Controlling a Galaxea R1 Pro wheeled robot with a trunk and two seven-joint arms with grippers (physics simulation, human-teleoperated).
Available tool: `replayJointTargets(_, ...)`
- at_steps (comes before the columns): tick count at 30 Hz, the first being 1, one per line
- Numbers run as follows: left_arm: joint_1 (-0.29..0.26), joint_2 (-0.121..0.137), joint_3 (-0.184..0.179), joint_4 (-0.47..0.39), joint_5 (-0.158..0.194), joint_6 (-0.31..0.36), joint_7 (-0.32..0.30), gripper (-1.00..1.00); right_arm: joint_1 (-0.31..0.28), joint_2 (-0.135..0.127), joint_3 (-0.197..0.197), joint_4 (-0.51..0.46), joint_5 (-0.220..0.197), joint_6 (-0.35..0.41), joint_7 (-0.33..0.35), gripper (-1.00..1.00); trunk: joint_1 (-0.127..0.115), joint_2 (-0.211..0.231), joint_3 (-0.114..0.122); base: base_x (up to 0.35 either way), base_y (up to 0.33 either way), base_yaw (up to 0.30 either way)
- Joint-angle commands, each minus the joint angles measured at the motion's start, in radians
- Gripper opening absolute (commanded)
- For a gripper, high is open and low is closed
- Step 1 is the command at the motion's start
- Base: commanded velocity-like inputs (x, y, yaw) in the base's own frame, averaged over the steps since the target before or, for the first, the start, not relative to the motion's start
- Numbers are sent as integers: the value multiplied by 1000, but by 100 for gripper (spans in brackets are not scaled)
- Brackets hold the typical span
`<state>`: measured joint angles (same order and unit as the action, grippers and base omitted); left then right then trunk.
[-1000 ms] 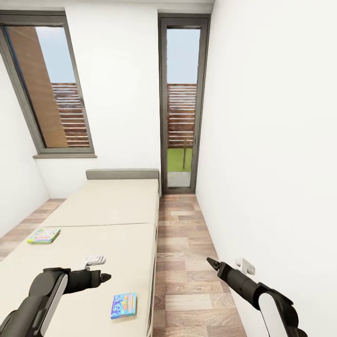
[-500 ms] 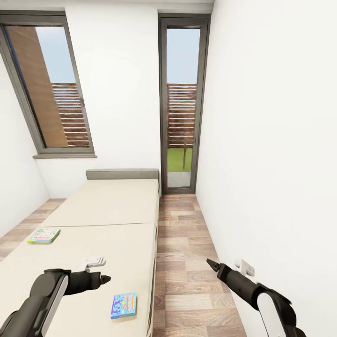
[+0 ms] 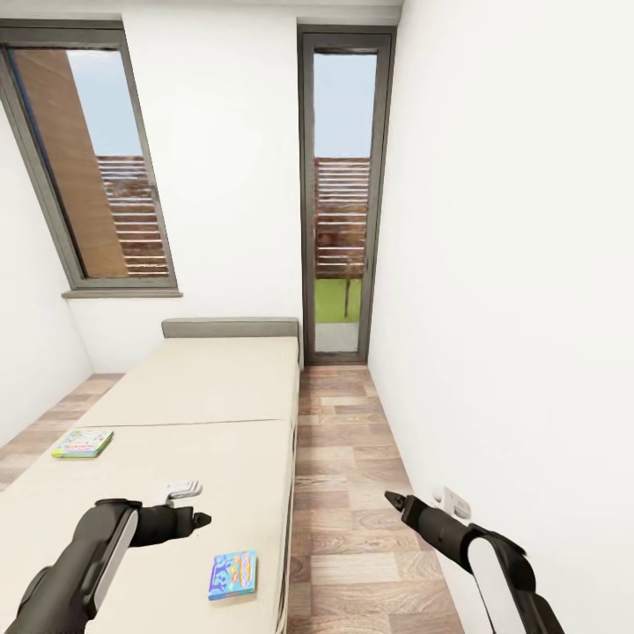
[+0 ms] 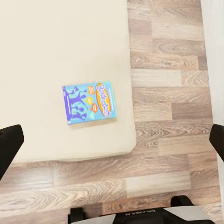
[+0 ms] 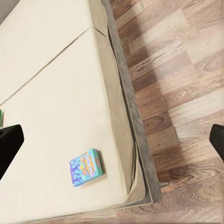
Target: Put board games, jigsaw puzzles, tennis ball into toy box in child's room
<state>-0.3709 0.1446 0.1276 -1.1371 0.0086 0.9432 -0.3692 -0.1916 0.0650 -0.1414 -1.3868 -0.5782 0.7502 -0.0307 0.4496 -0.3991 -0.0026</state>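
Two board games lie on the cream bed (image 3: 202, 387). A blue one (image 3: 233, 573) is near the bed's right edge and close to me. A green-white one (image 3: 82, 442) is at the bed's left side. My left gripper (image 3: 201, 519) hovers over the mattress, up and left of the blue box, and is open and empty. Its fingers (image 4: 9, 150) stand wide apart, with the blue box (image 4: 89, 102) below them. My right gripper (image 3: 393, 500) hangs over the wood floor right of the bed, open and empty. The right wrist view catches the blue box (image 5: 86, 167) between its spread fingers (image 5: 9, 145).
A strip of wood-plank floor (image 3: 343, 458) runs between the bed and the white right wall (image 3: 511, 308). A tall glass door (image 3: 342, 202) stands at the far end, and a slanted window (image 3: 88, 167) at the back left. My base (image 4: 140, 215) is at the bed's foot.
Both arms shifted only slightly. The left forearm rose a little, and the right gripper's tip drifted slightly left and down. The boxes have not moved.
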Motion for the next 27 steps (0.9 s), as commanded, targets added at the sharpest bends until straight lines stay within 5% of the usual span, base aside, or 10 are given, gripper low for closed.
replayJointTargets(1,-5,0,1,8,1,1,-3,100,-2,1,-1,2,-7,5,-6,100,0,-1,0,0,0,0)
replayJointTargets(27,-23,5,15,40,2,-15,-4,100,-6,1,4,12,-6,5,-17,100,0,-1,0,0,67,0)
